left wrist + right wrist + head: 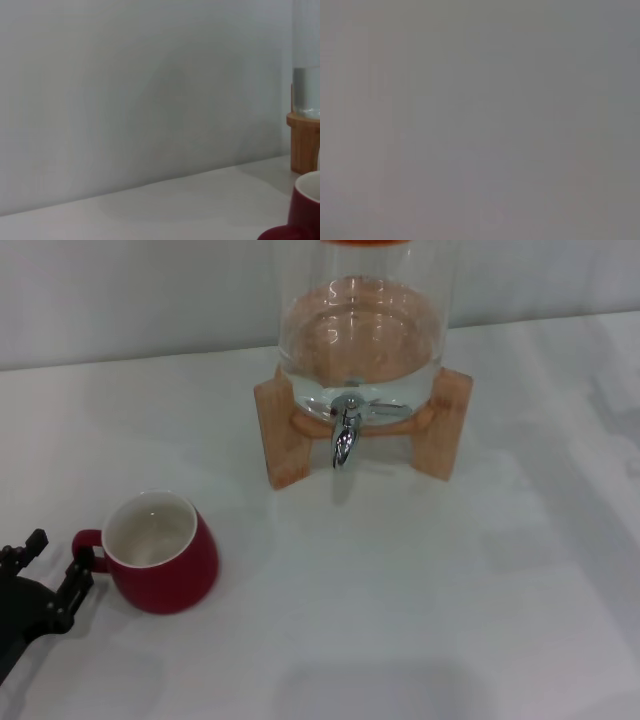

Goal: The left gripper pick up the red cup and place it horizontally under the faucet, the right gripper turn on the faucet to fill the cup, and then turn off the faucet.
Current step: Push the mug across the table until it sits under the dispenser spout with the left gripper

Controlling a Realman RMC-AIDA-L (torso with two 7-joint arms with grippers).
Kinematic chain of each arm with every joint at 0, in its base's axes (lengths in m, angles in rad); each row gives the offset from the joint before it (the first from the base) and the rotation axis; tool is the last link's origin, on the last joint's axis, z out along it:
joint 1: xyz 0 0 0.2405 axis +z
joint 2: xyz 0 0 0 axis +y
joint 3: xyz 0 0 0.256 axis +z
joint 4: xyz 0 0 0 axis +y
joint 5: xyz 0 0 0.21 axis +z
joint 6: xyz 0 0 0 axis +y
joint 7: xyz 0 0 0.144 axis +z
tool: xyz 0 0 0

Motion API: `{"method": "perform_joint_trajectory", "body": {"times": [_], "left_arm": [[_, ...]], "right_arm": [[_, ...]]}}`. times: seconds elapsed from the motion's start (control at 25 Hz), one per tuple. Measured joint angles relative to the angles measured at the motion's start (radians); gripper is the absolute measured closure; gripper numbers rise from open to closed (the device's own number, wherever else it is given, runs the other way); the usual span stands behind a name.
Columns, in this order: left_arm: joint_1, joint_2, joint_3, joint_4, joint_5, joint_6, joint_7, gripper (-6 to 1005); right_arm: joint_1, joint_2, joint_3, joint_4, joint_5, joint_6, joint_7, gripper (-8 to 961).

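The red cup [160, 555] stands upright on the white table at the front left, white inside showing, its small handle [85, 540] pointing left. My left gripper [55, 558] is open at the left edge, its black fingers [80, 575] spread beside the handle, one finger close to it. The cup's edge also shows in the left wrist view [300, 212]. The faucet [345, 435] hangs from the clear glass dispenser [360, 335] at the back centre, spout down. The right gripper is out of view; its wrist view shows only plain grey.
The dispenser sits in a wooden stand [285, 435] whose two legs flank the faucet; the stand also shows in the left wrist view [304, 142]. White table [420, 620] stretches between cup and stand. A pale wall [125, 90] runs behind.
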Motion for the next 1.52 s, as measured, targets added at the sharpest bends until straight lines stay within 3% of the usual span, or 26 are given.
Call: {"method": "perform_joint_trajectory", "body": {"times": [0.24,0.32,0.56,0.76,1.52], "left_arm": [[-0.002,0.0,0.001,0.0,0.0,0.0,0.0,323],[-0.003,0.0,0.001,0.0,0.0,0.0,0.0,526],[-0.005,0.0,0.0,0.0,0.001,0.002,0.0,760],[-0.006,0.0,-0.007,0.0,0.0,0.018,-0.001,891],[-0.046,0.0,0.037,-0.039,0.011,0.019,-0.025,897]], "right_arm": [[0.0,0.0,0.0,0.004,0.0,-0.01,0.0,234],[0.0,0.0,0.0,0.004,0.0,-0.011,0.0,235],[0.0,0.0,0.0,0.007,0.0,-0.017,0.0,235],[-0.001,0.0,0.0,0.009,0.0,-0.023,0.0,235],[-0.003,0.0,-0.014,0.009,-0.002,-0.027,0.0,234]]}}
